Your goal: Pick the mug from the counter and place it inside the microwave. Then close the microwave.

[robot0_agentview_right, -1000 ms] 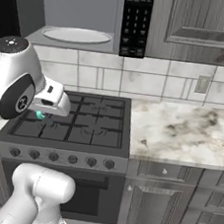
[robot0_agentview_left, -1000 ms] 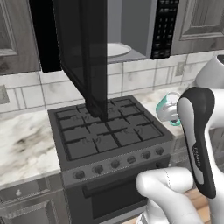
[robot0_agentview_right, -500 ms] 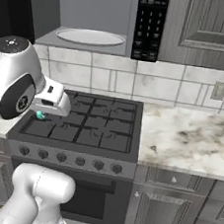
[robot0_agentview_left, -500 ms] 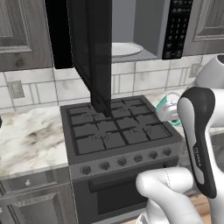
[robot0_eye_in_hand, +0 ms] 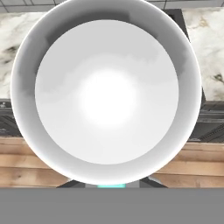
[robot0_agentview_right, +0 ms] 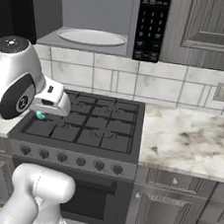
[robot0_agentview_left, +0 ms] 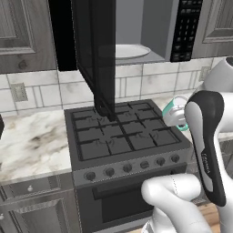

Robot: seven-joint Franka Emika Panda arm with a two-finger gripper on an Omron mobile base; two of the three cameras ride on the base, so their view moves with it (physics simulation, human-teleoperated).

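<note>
Mug (robot0_agentview_left: 175,112) still gripped, base shifted

Veined marble counter (robot0_agentview_right: 190,141), glossy-white-lined mug (robot0_eye_in_hand: 107,94)

You can't read anything for certain here. The microwave (robot0_agentview_right: 95,17) keypad (robot0_agentview_right: 152,24) shows white marks too small to read. Lettering on the arm (robot0_agentview_left: 207,154) is blurred.

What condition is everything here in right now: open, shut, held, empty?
Small teal mug with white inside: held off the counter by the gripper, empty.
Two-finger gripper: shut on the mug.
Over-range microwave with grey interior: open, nothing on its white round turntable plate.
Black microwave door: swung wide open.
Black gas stove top: no pots on the burners.
</note>
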